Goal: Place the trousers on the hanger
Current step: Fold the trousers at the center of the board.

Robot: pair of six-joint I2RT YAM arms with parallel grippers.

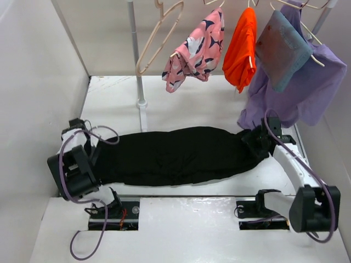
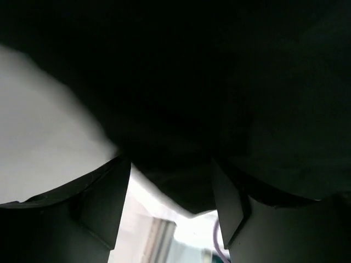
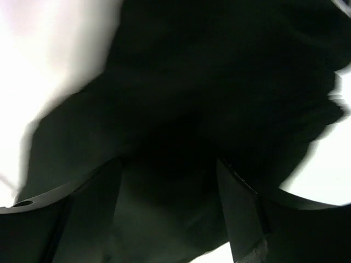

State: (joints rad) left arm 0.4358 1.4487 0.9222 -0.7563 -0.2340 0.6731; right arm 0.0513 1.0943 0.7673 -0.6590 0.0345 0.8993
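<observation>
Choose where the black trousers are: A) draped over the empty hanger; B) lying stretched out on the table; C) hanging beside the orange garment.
B: the trousers lie spread across the table, and the hanger hangs bare above.

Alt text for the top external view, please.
Black trousers lie stretched flat across a white table, the left claw at their left end and the right claw at their right end. Behind them an empty beige hanger hangs beside a pink garment, an orange garment and a purple garment.
</observation>
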